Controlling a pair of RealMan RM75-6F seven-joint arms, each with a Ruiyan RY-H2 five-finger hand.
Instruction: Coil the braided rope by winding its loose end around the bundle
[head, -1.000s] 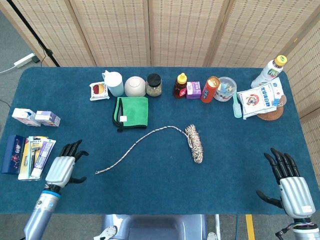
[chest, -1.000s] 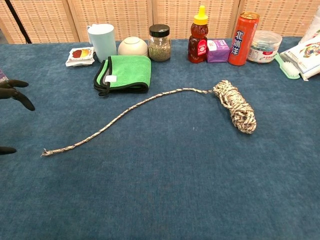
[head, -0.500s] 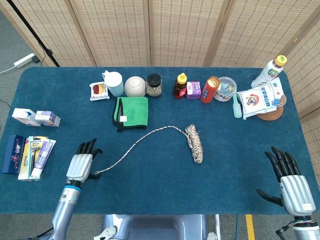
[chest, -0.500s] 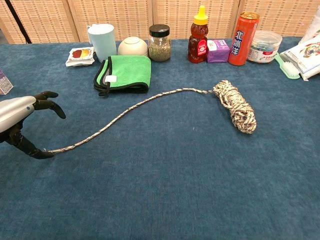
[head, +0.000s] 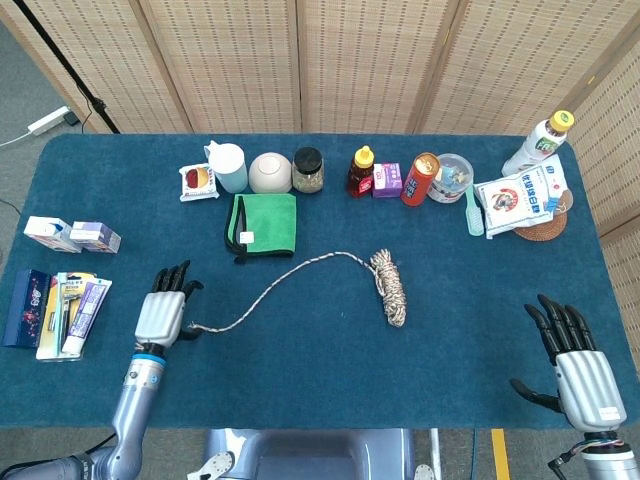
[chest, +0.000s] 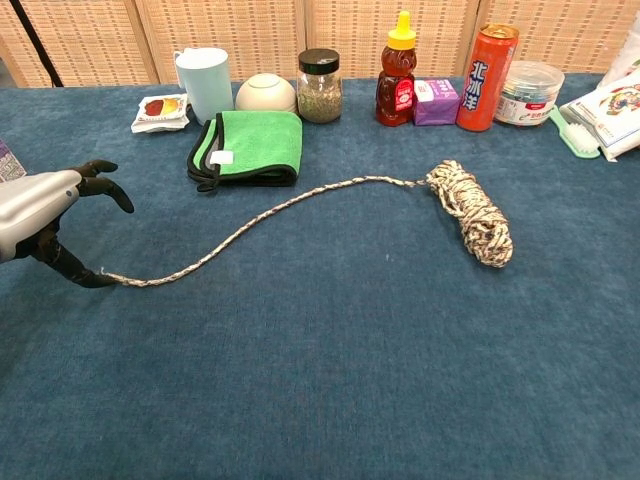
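The braided rope's bundle (head: 390, 286) (chest: 473, 226) lies right of the table's middle. Its loose strand (head: 277, 287) (chest: 258, 221) curves leftward to a frayed end (head: 192, 327) (chest: 108, 279). My left hand (head: 163, 313) (chest: 42, 226) is at that end: its thumb tip touches the rope on the cloth, while the other fingers stay raised and apart above it. Nothing is pinched between them that I can see. My right hand (head: 581, 368) hovers at the front right corner, fingers spread, holding nothing; only the head view shows it.
A folded green cloth (head: 264, 224) (chest: 248, 147) lies just behind the strand. Cup, bowl, jar, honey bottle and can line the back edge. Boxes and toothpaste tubes (head: 60, 312) sit left of my left hand. Packets and a bottle (head: 538, 143) stand at the back right.
My left hand moved right to the rope's loose end, then slightly toward the back of the table. The end shifted with it, away from the front edge, bending the strand more. The right hand barely moved.
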